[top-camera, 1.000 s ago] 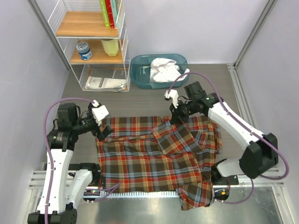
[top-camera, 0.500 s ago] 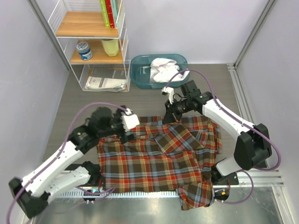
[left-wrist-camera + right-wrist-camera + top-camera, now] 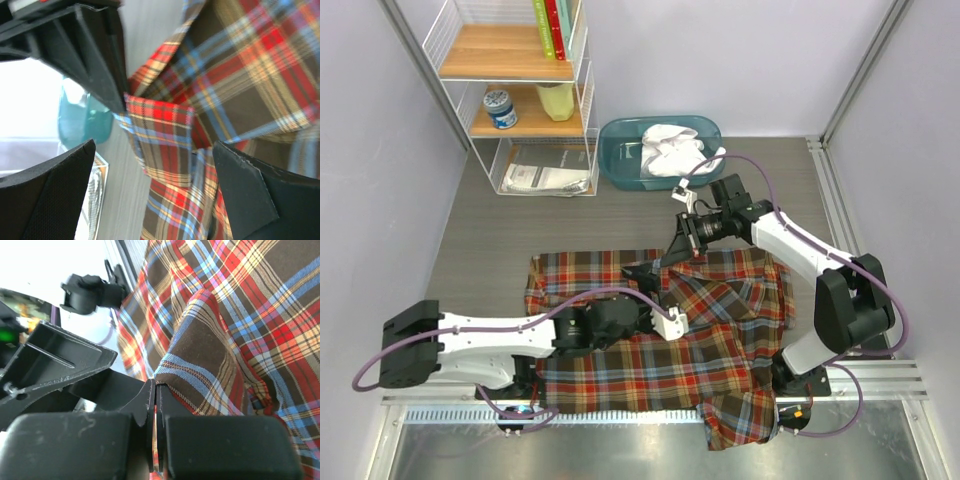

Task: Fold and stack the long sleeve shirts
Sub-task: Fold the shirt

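A large red, brown, blue and yellow plaid long sleeve shirt [image 3: 650, 345] lies spread over the near half of the table, one part hanging over the front edge. My right gripper [image 3: 675, 250] is shut on a raised fold [image 3: 210, 360] at the shirt's back edge, and the cloth is pinched between its pads [image 3: 156, 387]. My left gripper [image 3: 660, 298] is held well above the shirt's middle, open, just short of that fold. In the left wrist view the plaid fold [image 3: 160, 120] hangs between my wide-open fingers [image 3: 255, 195]. A white shirt [image 3: 672, 150] sits crumpled in a bin.
The teal bin [image 3: 620, 150] stands at the back centre. A white wire shelf unit [image 3: 520, 100] with books, a jar and a cup stands at the back left. Metal frame posts run along both sides, and a metal rail [image 3: 640, 415] along the front edge.
My left arm has swung from the shirt's left edge across to its middle, its gripper still open. My right gripper kept its hold on the fold and shifted slightly left.
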